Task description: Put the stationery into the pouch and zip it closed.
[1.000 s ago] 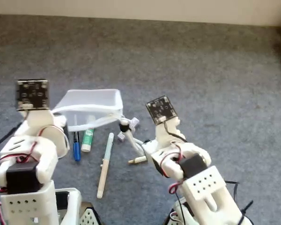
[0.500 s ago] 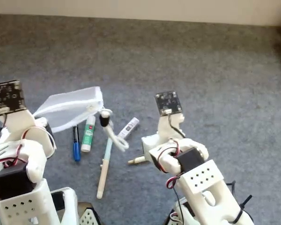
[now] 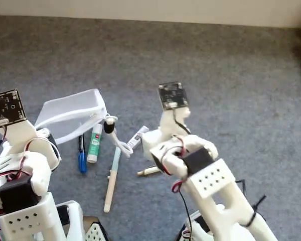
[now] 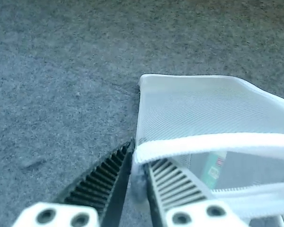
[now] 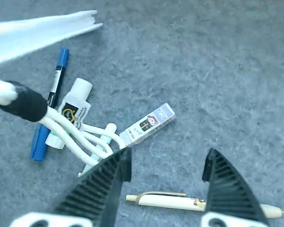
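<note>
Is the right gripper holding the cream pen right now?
No, the right gripper is open, its jaws spread apart above the cream pen, which lies on the grey carpet.

The pouch (image 4: pixel 203 109) is white mesh cloth with a smooth woven rim. The bench (image 3: pixel 231 75) is rough, matt grey carpet. The left claw (image 4: pixel 138 158) and right claw (image 5: pixel 168 158) have matt black ribbed pads (image 5: pixel 104 184) on white plastic. The cream pen (image 5: pixel 180 202) looks glossy plastic.
</note>
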You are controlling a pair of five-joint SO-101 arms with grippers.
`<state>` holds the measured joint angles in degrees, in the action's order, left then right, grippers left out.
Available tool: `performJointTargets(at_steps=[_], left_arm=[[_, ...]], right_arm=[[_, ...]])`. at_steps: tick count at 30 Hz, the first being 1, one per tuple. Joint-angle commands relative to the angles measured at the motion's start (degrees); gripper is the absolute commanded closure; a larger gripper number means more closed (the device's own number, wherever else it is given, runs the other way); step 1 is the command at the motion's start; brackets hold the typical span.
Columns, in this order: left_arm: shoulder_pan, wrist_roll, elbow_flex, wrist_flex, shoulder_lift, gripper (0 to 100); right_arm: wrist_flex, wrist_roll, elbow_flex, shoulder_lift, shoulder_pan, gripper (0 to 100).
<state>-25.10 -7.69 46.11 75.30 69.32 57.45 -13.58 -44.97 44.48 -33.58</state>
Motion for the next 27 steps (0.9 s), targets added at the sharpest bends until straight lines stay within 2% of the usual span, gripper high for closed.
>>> performJointTargets(at_steps=[1, 11, 19, 24, 27], left_arm=[[-0.48, -0.79, 1.19, -1.32, -0.84, 99], [-0.48, -0.79, 1.27, -0.97, -0.92, 99], [-0.48, -0.79, 2.07, -1.14, -0.84, 99], [-0.48, -0.79, 2.07, -1.05, -0.84, 99], [-0.48, -0.79, 2.15, -0.97, -0.84, 99]], right_arm=[[-1.10, -1.32, 10.15, -9.63, -1.19, 76.3], [-1.01, -19.08, 25.01, -32.57, -1.36, 76.3], [-1.19, -24.35, 29.85, -42.86, -2.15, 76.3], [-1.19, -32.44, 33.98, -51.03, -2.15, 76.3], [-1.19, -33.67, 36.44, -55.16, -1.89, 76.3]])
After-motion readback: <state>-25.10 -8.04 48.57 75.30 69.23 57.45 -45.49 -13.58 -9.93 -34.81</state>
